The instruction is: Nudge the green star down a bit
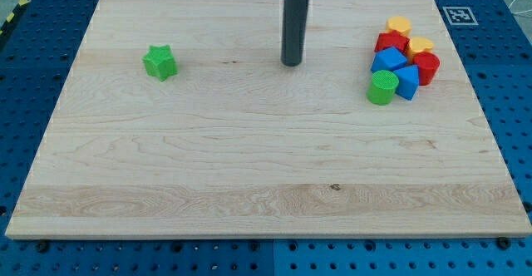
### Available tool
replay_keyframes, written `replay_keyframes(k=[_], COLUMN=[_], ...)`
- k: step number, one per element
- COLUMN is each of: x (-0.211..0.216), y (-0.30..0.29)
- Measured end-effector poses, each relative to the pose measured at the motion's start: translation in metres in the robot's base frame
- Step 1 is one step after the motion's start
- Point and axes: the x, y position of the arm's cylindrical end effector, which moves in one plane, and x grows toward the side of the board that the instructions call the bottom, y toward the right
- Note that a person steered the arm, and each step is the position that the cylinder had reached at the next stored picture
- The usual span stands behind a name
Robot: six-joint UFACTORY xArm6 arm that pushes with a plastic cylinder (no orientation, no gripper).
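**Green star sitting alone at far left, rod standing mid-board**

The green star [160,62] is lying by itself on the wooden board [249,168], toward the view's left and in the far half, with bare wood all around it. Nothing is touching it.

My tip [292,63] is resting on the board near the middle of the far half, well apart from the star and to its right, at roughly the same depth. The dark rod is rising straight up from it and leaving the view at the top edge. The arm is carrying no jaws at all, only this rod, so nothing is being grasped or released.

Over at the far right, the other blocks are crowding together in one cluster. A green cylinder [382,87] is sitting at its near left corner, touching a blue block [407,82] beside it. Another blue block [389,60] is lying just behind those two. A red block [390,41] and a red cylinder [426,67] are flanking the group, and two yellow blocks [399,25] [421,45] are sitting at the far side. A black-and-white marker tag [459,15] is showing off the board's far right corner.
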Motion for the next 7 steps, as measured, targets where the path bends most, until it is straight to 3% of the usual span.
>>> replay_keyframes(k=[4,7], x=[-0.035,-0.009], y=[-0.147,-0.199])
